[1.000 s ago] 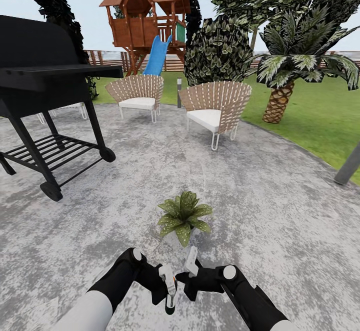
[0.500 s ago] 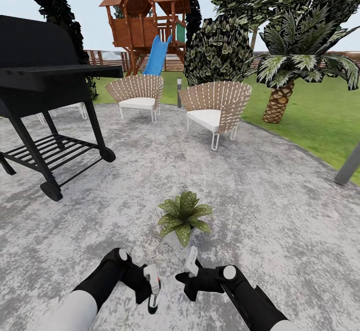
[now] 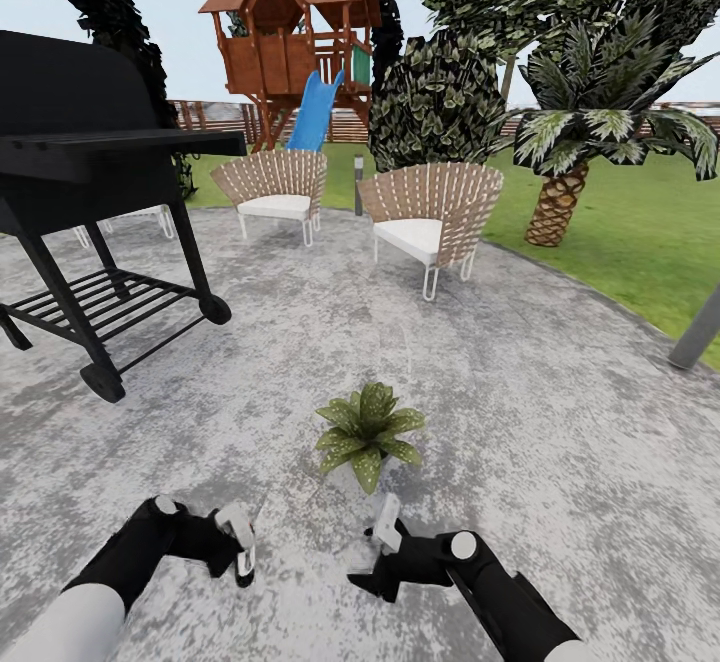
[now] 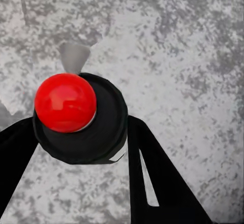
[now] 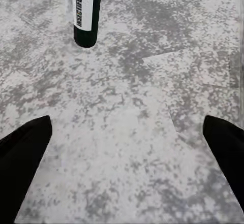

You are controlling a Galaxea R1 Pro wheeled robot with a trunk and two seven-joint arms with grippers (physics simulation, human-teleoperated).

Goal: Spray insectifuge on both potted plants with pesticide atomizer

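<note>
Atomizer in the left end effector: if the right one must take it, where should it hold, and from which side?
Likely the atomizer by its labelled lower body, from the side: it is a slim upright cylinder, and the left end effector flanks its red-topped end.

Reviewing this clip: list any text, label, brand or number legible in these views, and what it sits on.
Pesticide atomizer: its white label carries one line of dark print running along the bottle, reading "INSECTIFUGE".
Grill, chairs, playhouse: no writing visible.

atomizer (image 5: 86, 11) upright on patio (image 5: 142, 107) | claw (image 5: 127, 148) fingers spread
</note>
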